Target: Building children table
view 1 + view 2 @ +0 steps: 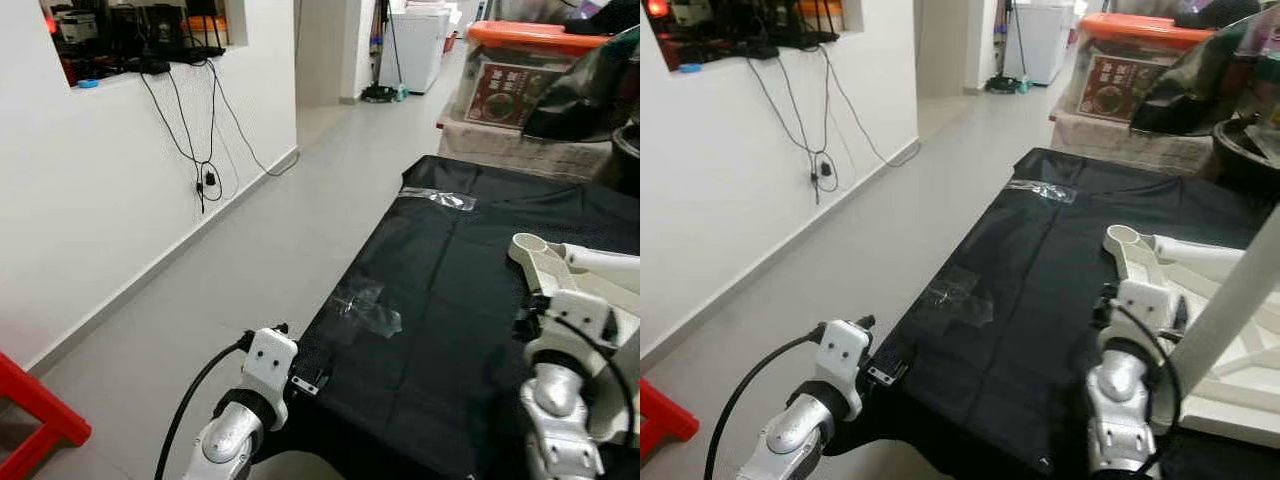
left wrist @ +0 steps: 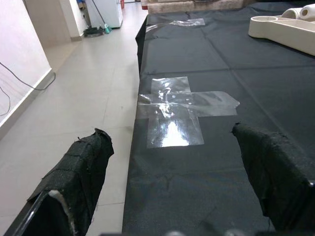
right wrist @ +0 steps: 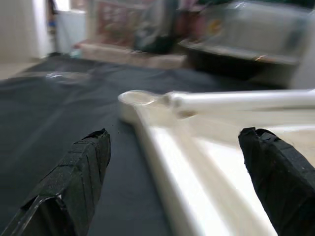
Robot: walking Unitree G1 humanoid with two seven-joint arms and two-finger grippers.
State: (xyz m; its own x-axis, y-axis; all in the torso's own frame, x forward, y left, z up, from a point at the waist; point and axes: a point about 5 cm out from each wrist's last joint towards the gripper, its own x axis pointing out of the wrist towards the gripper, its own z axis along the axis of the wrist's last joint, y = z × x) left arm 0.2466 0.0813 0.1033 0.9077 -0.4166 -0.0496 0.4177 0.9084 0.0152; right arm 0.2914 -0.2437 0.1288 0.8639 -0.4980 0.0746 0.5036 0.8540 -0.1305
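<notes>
A cream plastic table top lies upside down on a surface covered in black cloth, at the right. A white leg lies along its far side beside a round socket, and another white tube slants up across the right edge. My right gripper is open, its fingers spread either side of the top's left rim, holding nothing. My left gripper is open too, low at the cloth's left edge, pointing at a patch of clear tape.
Grey floor runs along the left of the cloth towards a doorway. The white wall has dangling cables. A red stool stands at lower left. An orange-lidded box and a black bag sit behind.
</notes>
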